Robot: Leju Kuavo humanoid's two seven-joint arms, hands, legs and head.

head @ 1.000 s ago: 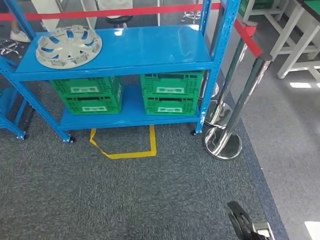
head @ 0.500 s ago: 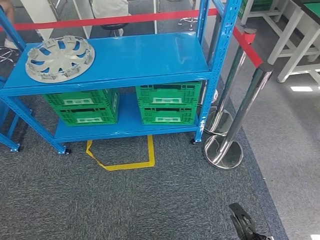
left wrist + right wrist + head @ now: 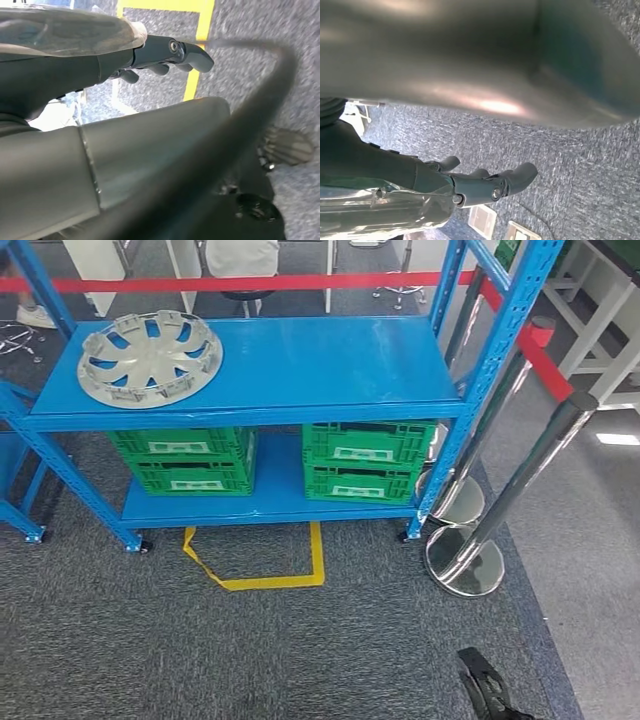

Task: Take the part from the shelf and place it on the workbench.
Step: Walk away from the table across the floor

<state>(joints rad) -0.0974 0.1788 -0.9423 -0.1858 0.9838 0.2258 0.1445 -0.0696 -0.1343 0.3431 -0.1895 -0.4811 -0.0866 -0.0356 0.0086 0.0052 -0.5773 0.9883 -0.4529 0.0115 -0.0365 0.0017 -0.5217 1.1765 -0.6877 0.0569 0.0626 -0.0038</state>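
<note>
Still shelved: part (image 3: 149, 357) | hands (image 3: 166, 52) apparently empty, well apart

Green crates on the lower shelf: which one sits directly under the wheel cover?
The left green crate. It sits below the grey wheel cover at the shelf's left end; the right green crate is under bare blue shelf.
</note>
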